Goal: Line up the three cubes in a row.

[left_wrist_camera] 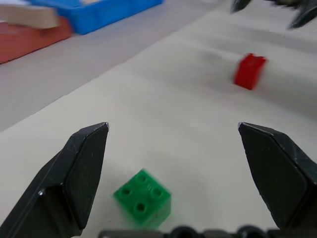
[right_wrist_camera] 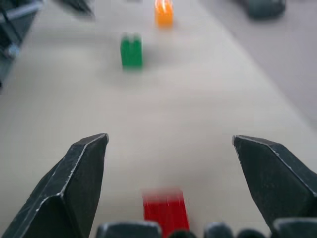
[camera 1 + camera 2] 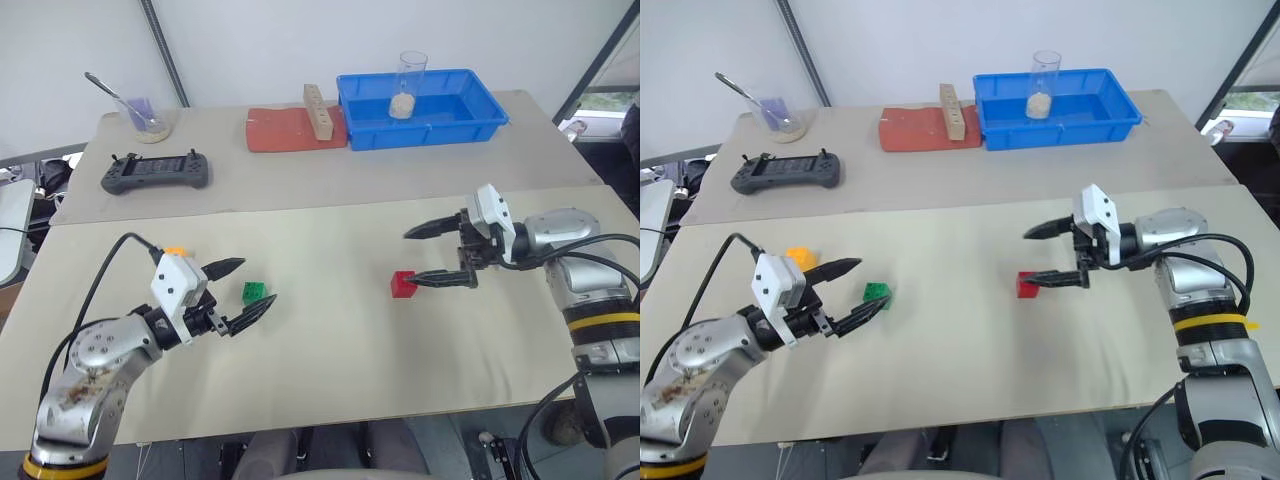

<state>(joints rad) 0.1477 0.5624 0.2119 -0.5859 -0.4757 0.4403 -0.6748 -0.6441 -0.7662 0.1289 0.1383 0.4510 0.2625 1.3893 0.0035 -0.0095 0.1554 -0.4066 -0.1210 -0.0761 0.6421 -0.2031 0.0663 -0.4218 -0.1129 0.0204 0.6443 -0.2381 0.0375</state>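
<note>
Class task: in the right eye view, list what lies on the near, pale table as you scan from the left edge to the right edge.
left gripper, jaws open → orange-yellow cube → green cube → red cube → right gripper, jaws open. The left gripper's reach overlaps both cubes beside it, so its place there is approximate.

The green cube (image 1: 143,199) was glossy moulded plastic with a studded top, and the red cube (image 1: 249,71) looked alike. The table (image 3: 330,330) beneath was matt and smooth. Behind the red cube, the blue bin (image 3: 430,122) looked like shiny plastic; beside it stood a bare wooden block (image 3: 318,111).
</note>
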